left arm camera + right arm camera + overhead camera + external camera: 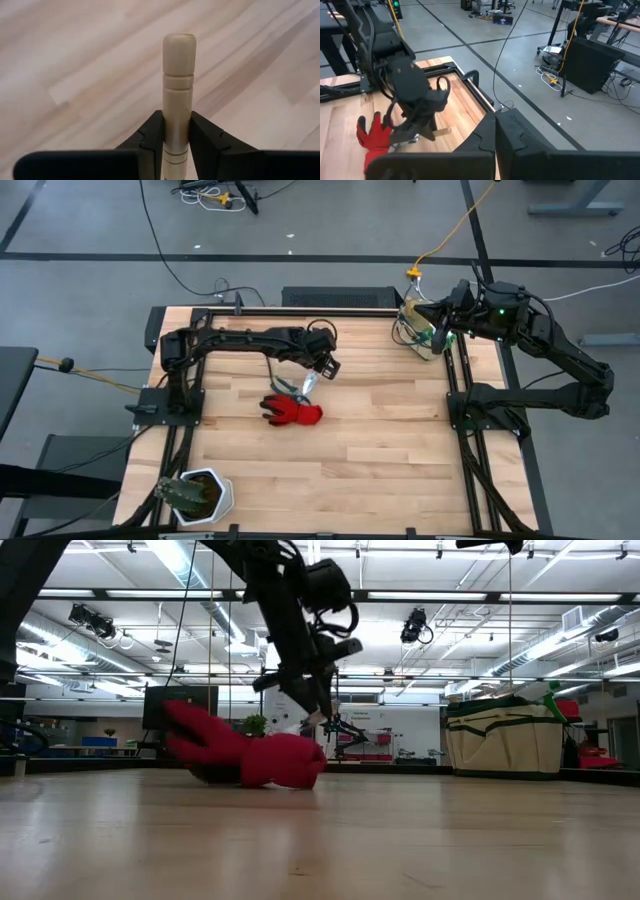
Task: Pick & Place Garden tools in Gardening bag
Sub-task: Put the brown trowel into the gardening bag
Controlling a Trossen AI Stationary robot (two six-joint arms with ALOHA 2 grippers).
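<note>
My left gripper (318, 370) hangs over the middle of the table, shut on a slim wooden-handled hand tool (178, 65). The tool's metal end (304, 385) points toward the red glove (290, 411), which lies flat on the wood just nearer the table's front edge. The beige gardening bag (420, 330) with green trim stands on its base at the far right corner. My right gripper (437, 320) is over the bag, its fingers (485, 135) shut. Whether it touches the bag I cannot tell. My left gripper pinches the tool's pale wooden handle (177, 107) between its two fingers, around mid-length. The rounded free end sticks out past the fingertips. The fingers slant down from the table's left side. The tool is lifted clear of the table, its metal end (402, 141) lowest, close above the glove.
A white pot with a dark plant (200, 495) stands at the near left corner. Green and red items (555, 700) stick out of the bag's top. Black frame rails (458, 410) run along the table's left and right edges. Bare wood lies right of the glove.
</note>
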